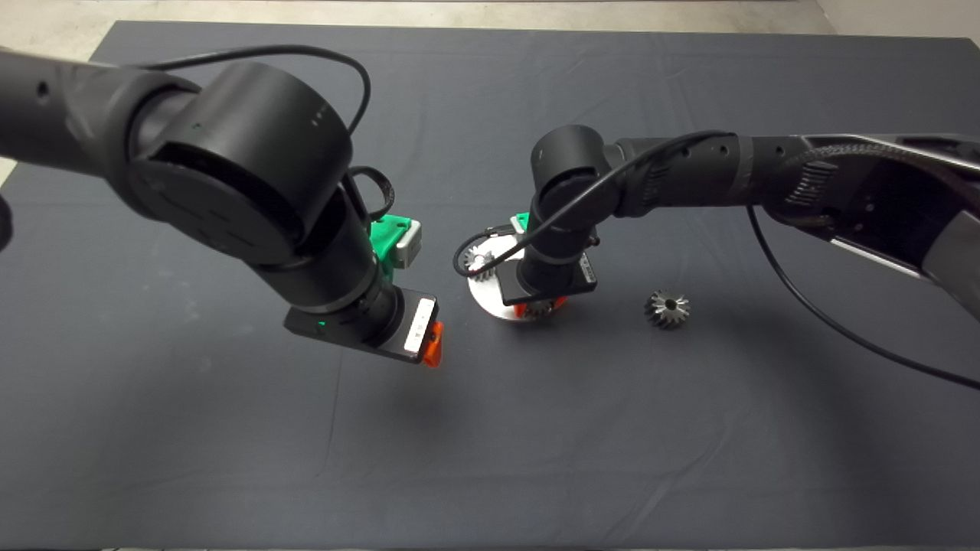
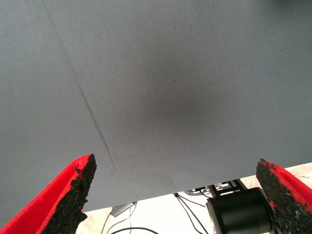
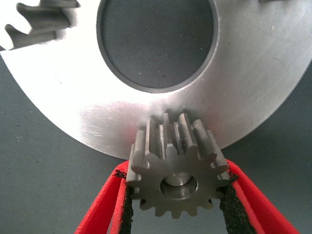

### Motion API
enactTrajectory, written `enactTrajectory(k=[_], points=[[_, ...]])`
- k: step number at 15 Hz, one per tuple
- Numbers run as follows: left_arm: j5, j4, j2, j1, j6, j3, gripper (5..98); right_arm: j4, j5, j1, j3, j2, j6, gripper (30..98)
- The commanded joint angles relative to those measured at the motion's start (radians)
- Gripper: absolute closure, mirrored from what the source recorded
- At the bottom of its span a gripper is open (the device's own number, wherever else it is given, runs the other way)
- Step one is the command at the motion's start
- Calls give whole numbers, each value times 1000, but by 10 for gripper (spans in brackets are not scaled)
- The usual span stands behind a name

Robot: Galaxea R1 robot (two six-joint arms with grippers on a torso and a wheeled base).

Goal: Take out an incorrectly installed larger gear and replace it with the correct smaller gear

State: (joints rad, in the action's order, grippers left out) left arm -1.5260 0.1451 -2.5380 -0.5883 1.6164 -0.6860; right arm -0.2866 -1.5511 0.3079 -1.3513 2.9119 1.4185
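Two gears are showing on the plate [image 3: 273,97]; the right gripper [image 3: 178,204] is pinching the smaller gear [image 3: 178,165], while the left gripper [image 2: 175,195] is hovering spread, and the larger gear [image 1: 668,308] is lying apart.

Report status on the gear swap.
Right hand shut on small silver blunt-toothed gear at round metal plate. Left hand open, empty. Dark star-toothed gear off on mat. Nothing blocking.

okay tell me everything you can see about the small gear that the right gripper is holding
The smaller gear is a shiny silver metal spur gear with short blunt teeth and a round centre hole, in which something metallic shows. The right gripper is shut on it, a black pad pressed on each side. It sits at the edge of the round silver plate, which has a large centre opening. In the head view, the gear is mostly hidden under the right arm.
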Motion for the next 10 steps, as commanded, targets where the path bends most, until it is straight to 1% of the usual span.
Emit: enactTrajectory(k=[1, 4, 5, 7, 9, 10], points=[[-68, 4, -2, -19, 4, 1, 197, -9, -92, 25, 23, 10, -4, 877], [-68, 4, 3, -19, 4, 4, 198, -8, -93, 26, 29, 12, -4, 877], [-68, 4, 1, -19, 4, 1, 197, -7, -93, 29, 31, 9, -3, 853], [-68, 4, 0, -19, 2, 1, 198, -6, -93, 36, 31, 5, -1, 844], [-68, 4, 1, -19, 3, 1, 197, -6, -93, 58, 37, 5, 0, 794], [-69, 4, 4, -19, 2, 6, 197, -5, -93, 77, 61, -1, 3, 757]])
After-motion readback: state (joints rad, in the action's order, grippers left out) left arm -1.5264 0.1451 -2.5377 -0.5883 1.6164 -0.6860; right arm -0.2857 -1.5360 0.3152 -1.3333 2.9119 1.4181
